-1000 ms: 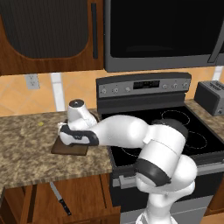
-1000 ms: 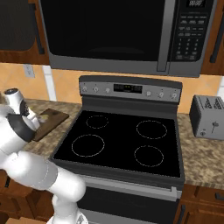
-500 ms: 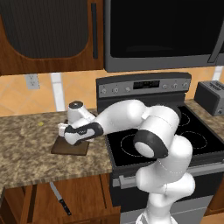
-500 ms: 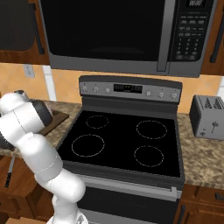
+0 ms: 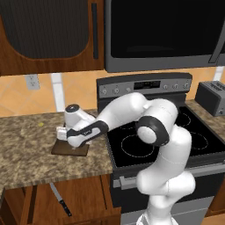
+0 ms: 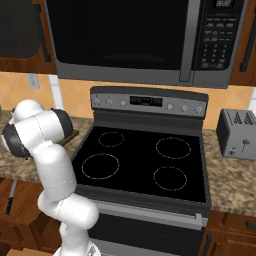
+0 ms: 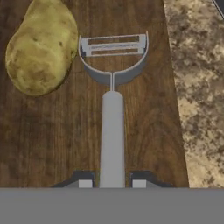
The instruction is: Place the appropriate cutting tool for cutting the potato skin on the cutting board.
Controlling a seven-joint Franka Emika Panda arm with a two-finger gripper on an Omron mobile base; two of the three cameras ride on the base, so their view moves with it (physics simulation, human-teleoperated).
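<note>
Elbow swung up since earlier. Gripper fingers flank peeler handle over board, beside potato; contact unclear. Peeler already lies flat; back away.

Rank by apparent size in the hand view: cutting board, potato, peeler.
1. Cutting board, largest, runs off the frame.
2. Potato.
3. Peeler: longer than the potato but slimmer, so those two are close.
</note>
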